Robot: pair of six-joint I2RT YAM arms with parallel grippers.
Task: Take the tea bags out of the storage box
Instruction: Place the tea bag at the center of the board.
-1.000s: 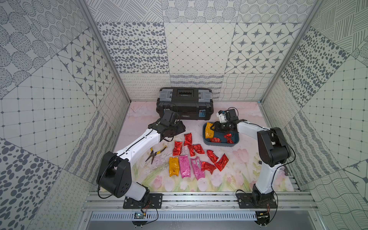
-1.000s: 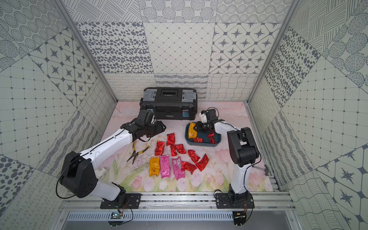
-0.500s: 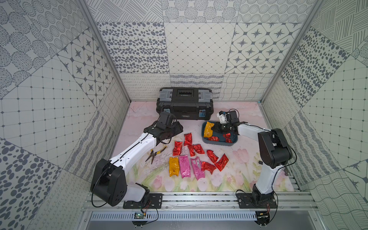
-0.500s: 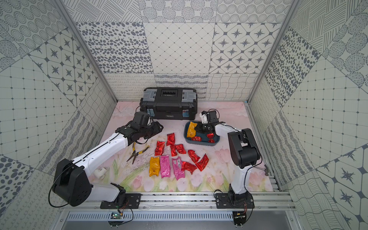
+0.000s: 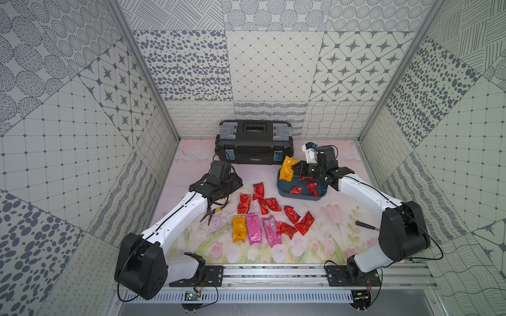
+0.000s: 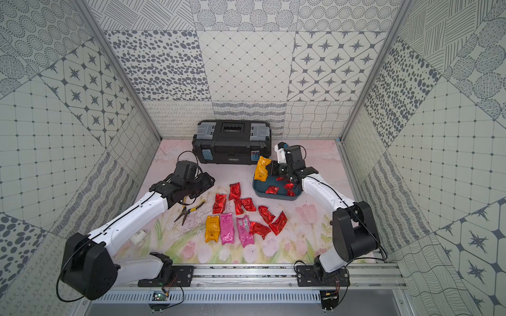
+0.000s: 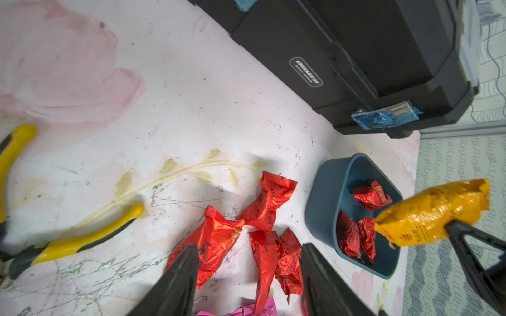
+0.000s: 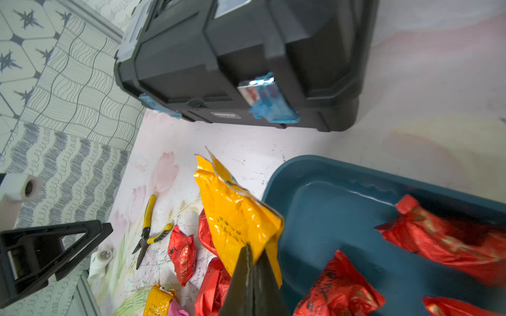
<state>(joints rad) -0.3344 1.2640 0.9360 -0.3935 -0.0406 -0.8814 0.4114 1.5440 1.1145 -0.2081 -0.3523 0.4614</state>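
Bright, diffuse light is flooding the surface [image 5: 189, 160] in both top views, leaving only faint, soft shadows at the 6 o'clock edge of the storage box [image 5: 301, 196]. The tea bags [image 5: 253, 232] are glinting with foil highlights. In the right wrist view red packets [image 8: 449, 243] are smearing into blur, the right gripper [image 8: 249, 251] is looming unfocused, and wide-angle bending is curving the toolbox [image 8: 246, 54].

Tea bags [image 5: 243, 203] were glossy, crinkled foil. Box [image 8: 323, 197] was smooth teal plastic with a slight sheen; toolbox [image 5: 254, 149] was matt black plastic. Table [image 7: 191, 109] surface was scuffed and scratched.
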